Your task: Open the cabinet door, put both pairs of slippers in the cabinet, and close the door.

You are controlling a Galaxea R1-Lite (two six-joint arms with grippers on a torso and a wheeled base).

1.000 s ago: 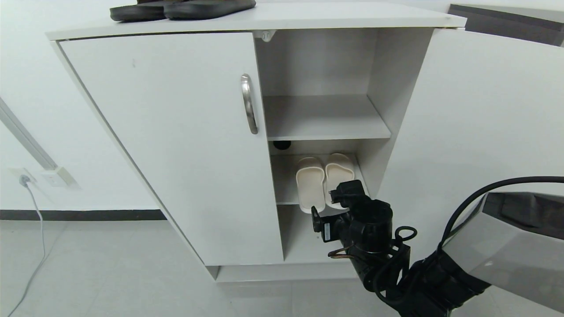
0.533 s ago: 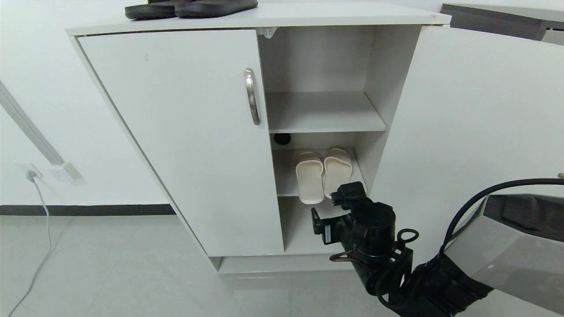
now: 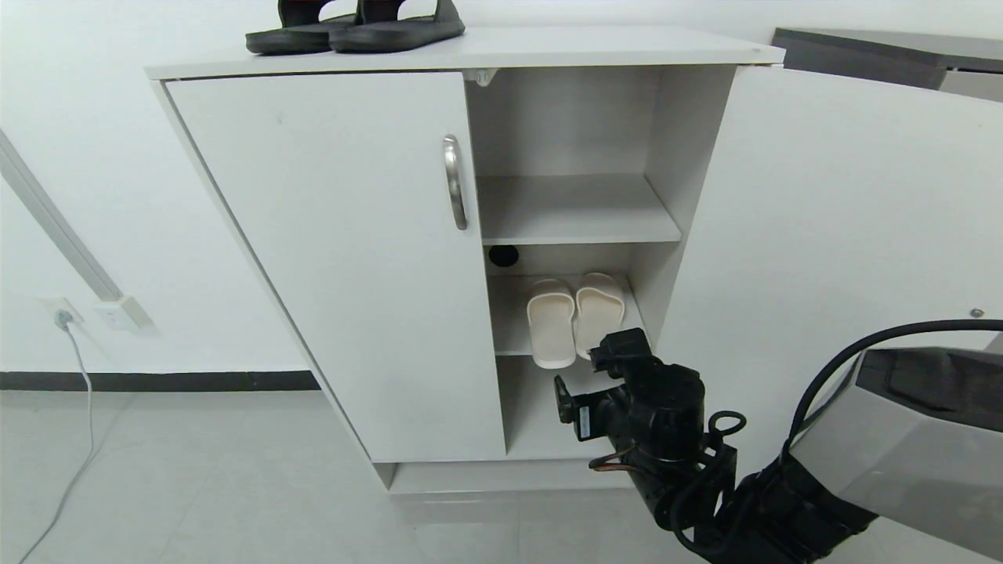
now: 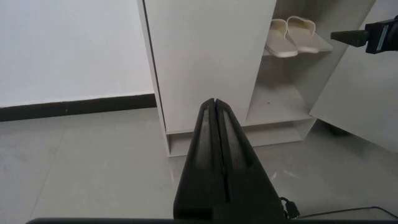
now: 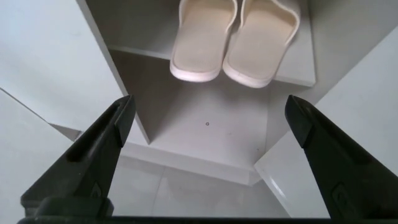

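Note:
A white cabinet point(image 3: 329, 258) stands with its left door shut and its right door point(image 3: 831, 219) swung wide. The cream slippers point(image 3: 576, 317) lie side by side on the middle shelf, heels outward; the right wrist view shows them point(image 5: 233, 40) too. The black slippers point(image 3: 356, 27) rest on the cabinet top. My right gripper point(image 3: 593, 366) hangs open just in front of and below the cream pair, its fingers spread wide point(image 5: 208, 102) with nothing between them. My left gripper point(image 4: 213, 118) is shut and empty, low over the floor, facing the cabinet's left door.
A metal handle point(image 3: 454, 192) is on the shut left door. The upper shelf point(image 3: 576, 207) and bottom compartment point(image 5: 205, 127) hold nothing. A wall socket with a cable point(image 3: 66, 321) sits left of the cabinet. Grey tiled floor point(image 4: 81, 168) lies open in front.
The whole head picture has shifted, so the camera moved; more of the black slippers shows now. My right gripper stays open in front of the cream slippers.

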